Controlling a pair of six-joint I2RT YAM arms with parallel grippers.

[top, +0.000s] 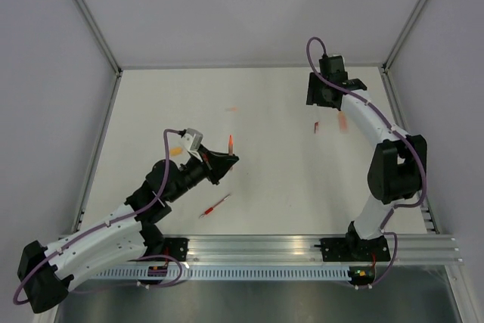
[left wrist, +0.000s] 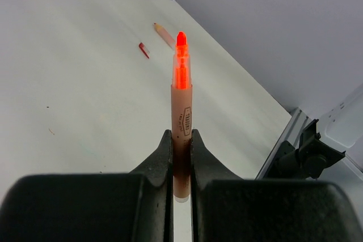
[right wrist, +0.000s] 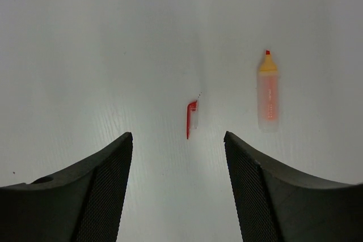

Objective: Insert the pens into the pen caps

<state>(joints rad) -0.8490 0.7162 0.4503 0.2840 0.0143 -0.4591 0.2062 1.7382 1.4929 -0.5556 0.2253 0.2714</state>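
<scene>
My left gripper (top: 226,159) is shut on an orange pen (top: 231,144), held above the table with its bright uncapped tip up; in the left wrist view the pen (left wrist: 181,103) stands between the jaws of my left gripper (left wrist: 181,135). My right gripper (top: 323,104) is open and empty, hovering over a small red-clipped pen cap (top: 316,127). In the right wrist view the cap (right wrist: 191,118) lies just ahead of the gap of my right gripper (right wrist: 177,137). A pale orange uncapped pen (right wrist: 267,93) lies to its right. A red pen (top: 215,206) lies near the front.
An orange cap-like piece (top: 176,151) lies left of the left wrist. A faint pale orange piece (top: 233,110) lies mid-table. Grey walls and metal frame posts surround the white table (top: 272,179). An aluminium rail (top: 318,247) runs along the front edge.
</scene>
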